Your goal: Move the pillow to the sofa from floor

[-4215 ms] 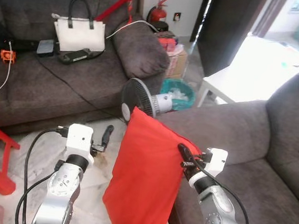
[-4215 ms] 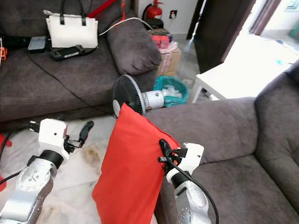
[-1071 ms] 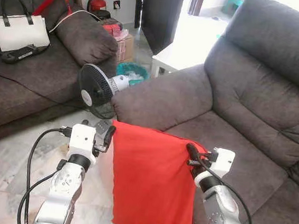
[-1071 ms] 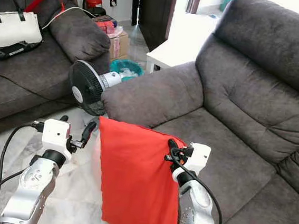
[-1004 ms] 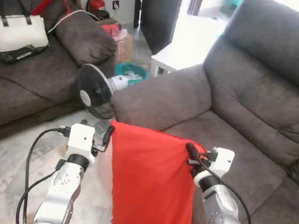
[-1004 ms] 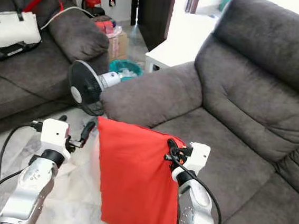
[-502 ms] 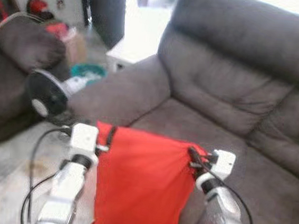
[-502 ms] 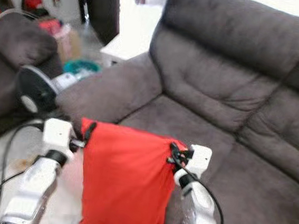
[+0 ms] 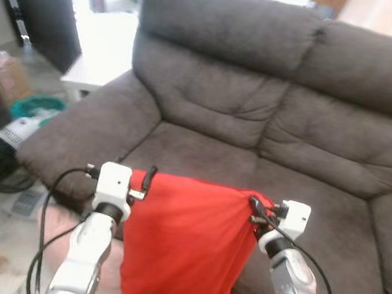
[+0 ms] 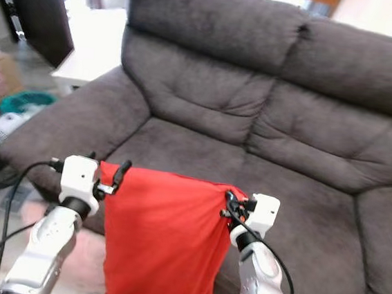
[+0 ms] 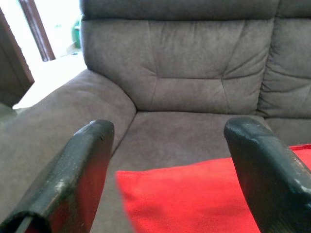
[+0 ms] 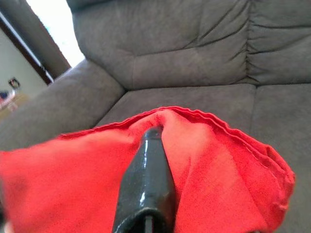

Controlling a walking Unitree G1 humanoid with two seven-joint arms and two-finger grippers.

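R tool (image 10: pixel 228 201) pinches pillow (image 10: pixel 159 237) — L tool (image 11: pixel 170 165) agape.

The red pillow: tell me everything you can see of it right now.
The red pillow is a plain bright red fabric cushion that looks soft, with a stitched seam along its edge. It hangs upright and limp in the air in front of the grey sofa, its top edge stretched roughly level between the two arms. The right gripper is shut on its top corner, the cloth bunched around a finger. The left gripper sits open at the other top corner, the fabric between its fingers.
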